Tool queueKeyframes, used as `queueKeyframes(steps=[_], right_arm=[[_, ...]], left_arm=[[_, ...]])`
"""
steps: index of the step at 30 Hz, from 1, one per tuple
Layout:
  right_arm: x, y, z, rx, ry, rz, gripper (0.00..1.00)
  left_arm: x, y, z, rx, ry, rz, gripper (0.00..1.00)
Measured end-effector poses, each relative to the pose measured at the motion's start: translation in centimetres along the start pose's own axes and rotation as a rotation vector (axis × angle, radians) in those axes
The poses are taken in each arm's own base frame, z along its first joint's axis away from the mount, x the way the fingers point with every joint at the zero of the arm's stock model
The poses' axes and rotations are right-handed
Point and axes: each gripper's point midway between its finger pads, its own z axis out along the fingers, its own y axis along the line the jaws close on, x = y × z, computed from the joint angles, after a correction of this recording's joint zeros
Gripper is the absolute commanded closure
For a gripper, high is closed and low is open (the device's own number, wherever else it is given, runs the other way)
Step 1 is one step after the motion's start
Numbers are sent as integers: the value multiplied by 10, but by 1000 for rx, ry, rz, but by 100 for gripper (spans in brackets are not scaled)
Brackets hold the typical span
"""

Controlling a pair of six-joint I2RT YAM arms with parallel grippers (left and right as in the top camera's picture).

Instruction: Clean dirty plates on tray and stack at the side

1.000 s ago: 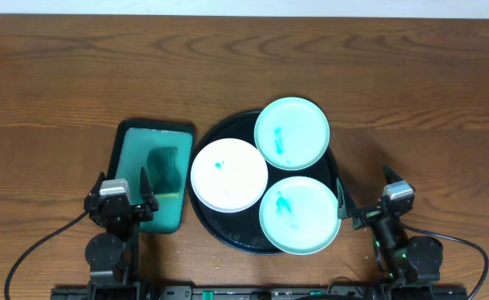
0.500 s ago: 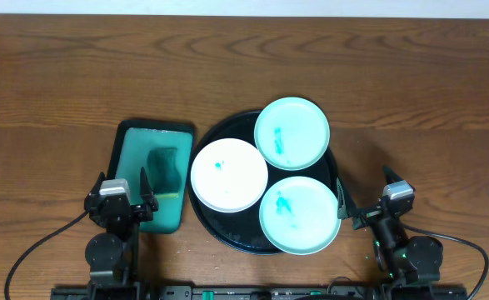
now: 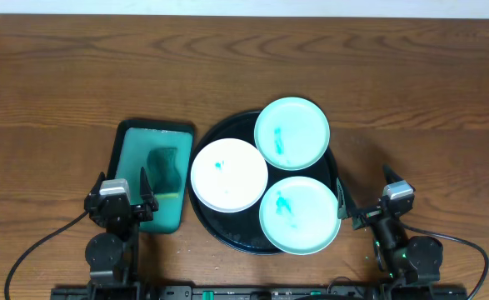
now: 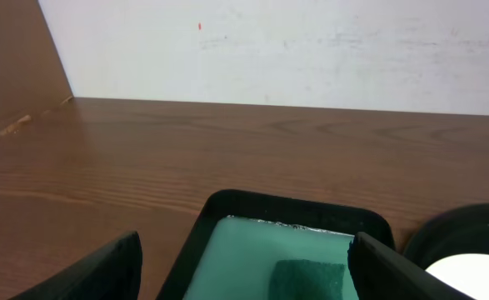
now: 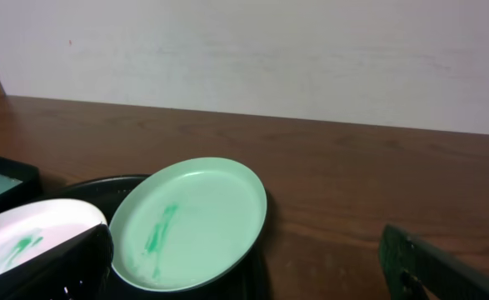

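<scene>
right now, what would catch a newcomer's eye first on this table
Three plates with teal smears crowd the round black tray at mid-table: the white plate on its left, the far mint-green plate overhanging its rim, the near mint-green plate at its front right. Beside it on the left, a teal rectangular tray holds a dark sponge.

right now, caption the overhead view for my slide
Three smeared plates on the black tray, sponge tray beside it, left end effector and right end effector open
</scene>
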Motion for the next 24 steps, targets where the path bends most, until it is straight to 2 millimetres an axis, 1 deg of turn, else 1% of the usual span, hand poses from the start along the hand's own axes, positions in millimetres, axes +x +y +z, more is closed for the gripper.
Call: queueKeyframes(steps=[9,13,15,18,21,24], right_arm=[[-2,-3,0,20,-7,-1,1],[-3,2,0,-11,-8,14,1],[-7,6,-1,-30,-13,27,1],[-25,12,-4,-55,-28,37,1],[-51,17,-8,-70,-13,49,1],[-69,19,-5,-77,35,62,1]], left_arm=[[0,0,0,0,0,0,20],[0,0,0,0,0,0,21],[0,0,0,0,0,0,21],[0,0,0,0,0,0,21],[0,0,0,0,0,0,20],[0,0,0,0,0,0,21]])
